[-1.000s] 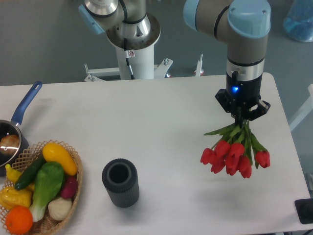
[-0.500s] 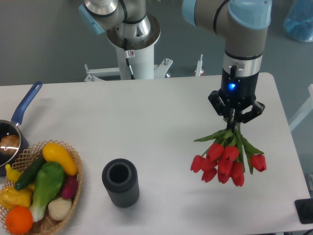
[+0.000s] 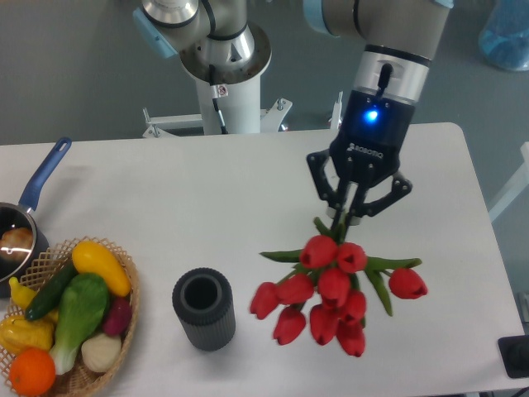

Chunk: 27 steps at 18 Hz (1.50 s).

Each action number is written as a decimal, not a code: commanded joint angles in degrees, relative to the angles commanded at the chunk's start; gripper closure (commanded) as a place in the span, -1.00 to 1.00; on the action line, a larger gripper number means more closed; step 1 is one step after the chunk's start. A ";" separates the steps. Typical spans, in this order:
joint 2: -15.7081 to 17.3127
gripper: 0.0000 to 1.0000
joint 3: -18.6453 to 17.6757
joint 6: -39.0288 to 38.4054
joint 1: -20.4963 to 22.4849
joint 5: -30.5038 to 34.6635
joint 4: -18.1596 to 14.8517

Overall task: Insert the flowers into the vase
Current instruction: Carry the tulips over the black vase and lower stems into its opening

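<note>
Notably, white lettering on the gripper [image 3: 347, 217] reads ROBOTIQ. Its fingers clamp the flowers [image 3: 331, 285] by the stems, now carried leftward, hanging just right of the vase [image 3: 203, 308].

The white bench [image 3: 207, 215] carries the vase [image 3: 203, 309]; left of it, a vegetable basket [image 3: 73, 318] and a saucepan [image 3: 21, 236].
</note>
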 joint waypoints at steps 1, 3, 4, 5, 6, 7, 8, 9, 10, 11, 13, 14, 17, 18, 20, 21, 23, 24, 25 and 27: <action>-0.09 1.00 0.00 0.00 0.00 -2.91 0.62; -0.26 1.00 -0.26 0.70 -0.17 -6.44 0.89; -0.96 1.00 -0.26 1.75 -0.35 -8.10 0.97; -1.58 1.00 -0.26 3.32 -0.96 -10.47 0.97; -2.28 1.00 -0.52 4.64 -1.40 -13.54 0.97; -2.90 1.00 -1.40 5.70 -2.02 -16.61 0.97; -3.51 1.00 -2.28 7.02 -2.20 -18.91 0.97; -4.47 1.00 -2.98 8.86 -2.46 -20.32 0.97; -4.83 1.00 -4.12 11.31 -2.98 -22.86 1.06; -5.10 1.00 -4.83 13.16 -3.08 -25.76 1.06; -6.15 1.00 -5.19 13.80 -3.08 -28.94 1.06; -6.50 1.00 -5.10 13.88 -3.08 -30.60 1.06; -8.69 1.00 -5.10 16.77 -3.16 -33.17 1.33; -9.31 1.00 -5.18 18.35 -3.43 -33.43 1.33; -10.36 1.00 -5.19 18.98 -3.87 -34.92 1.33; -11.33 1.00 -4.58 19.33 -4.04 -35.01 1.33; -12.48 1.00 -3.78 20.21 -4.48 -35.10 1.33; -12.66 1.00 -3.69 20.30 -4.57 -35.10 1.33; -12.66 1.00 -3.69 20.30 -4.57 -35.10 1.33; -13.18 1.00 -3.34 20.30 -4.66 -35.10 1.33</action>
